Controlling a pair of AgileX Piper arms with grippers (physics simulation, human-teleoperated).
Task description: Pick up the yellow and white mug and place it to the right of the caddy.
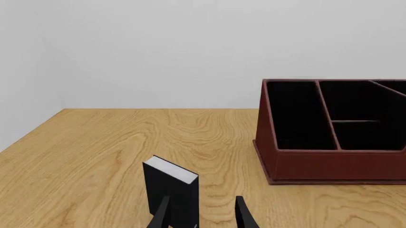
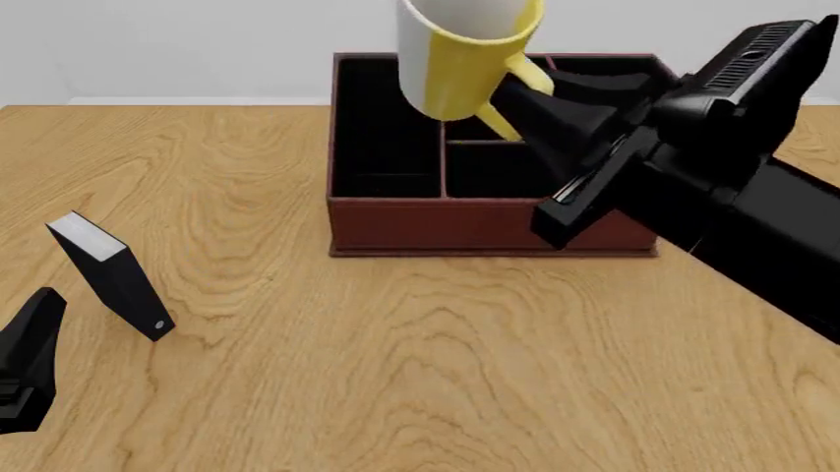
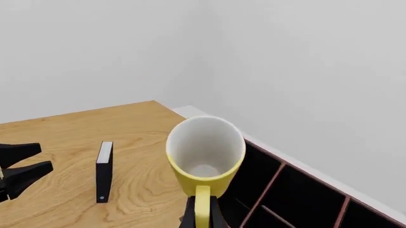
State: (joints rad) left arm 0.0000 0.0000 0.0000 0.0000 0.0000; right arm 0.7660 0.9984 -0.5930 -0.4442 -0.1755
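Right fingers around handle of tilted yellow, white-lined mug.

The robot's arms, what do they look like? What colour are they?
Both are black all over. The right arm is chunky and blocky, with a ridged, ribbed patch on top and a pale strip along one edge. The left gripper ends in thin, flat, pointed fingers. No cables or markings show.

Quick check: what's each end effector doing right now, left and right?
Left end effector: open, holding nothing, near the small black box.
Right end effector: closed on the handle of the yellow mug, held above the caddy.
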